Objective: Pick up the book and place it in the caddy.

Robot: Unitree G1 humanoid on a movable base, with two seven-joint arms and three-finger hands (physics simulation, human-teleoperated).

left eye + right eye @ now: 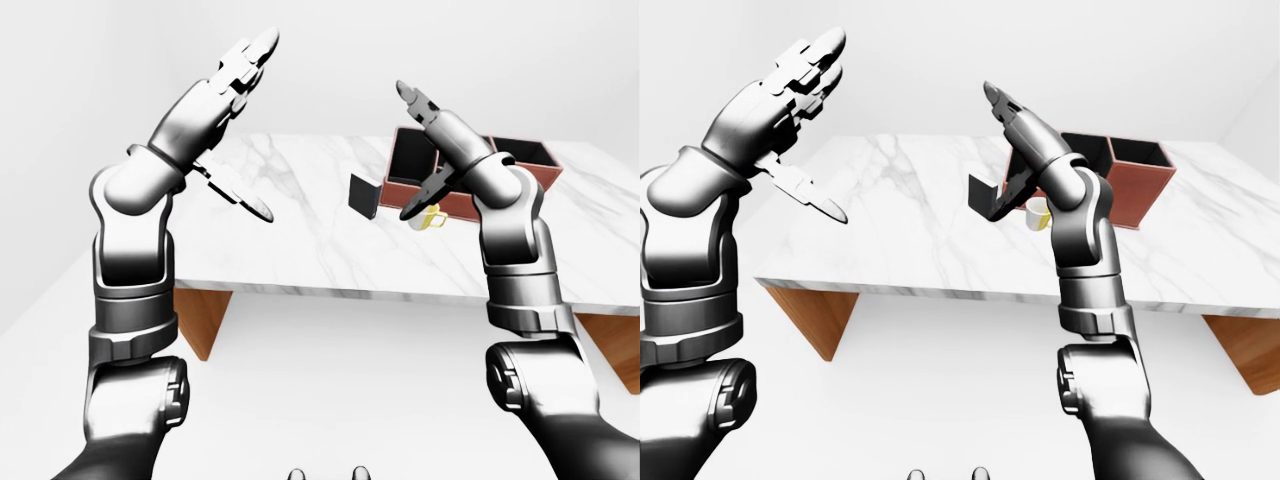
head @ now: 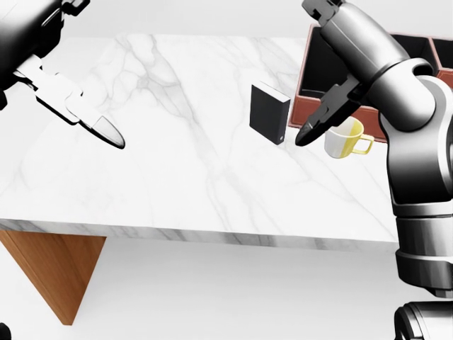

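Note:
A black book stands upright on the white marble table. To its right in the head view is the red-brown caddy with dark compartments, partly hidden by my right arm. My right hand hangs open above the table, its thumb tip just right of the book and not touching it. My left hand is raised open over the left part of the table, holding nothing.
A yellow and white mug stands on the table to the right of the book, just below the caddy's wall. A wooden table support shows under the table's near edge at the lower left.

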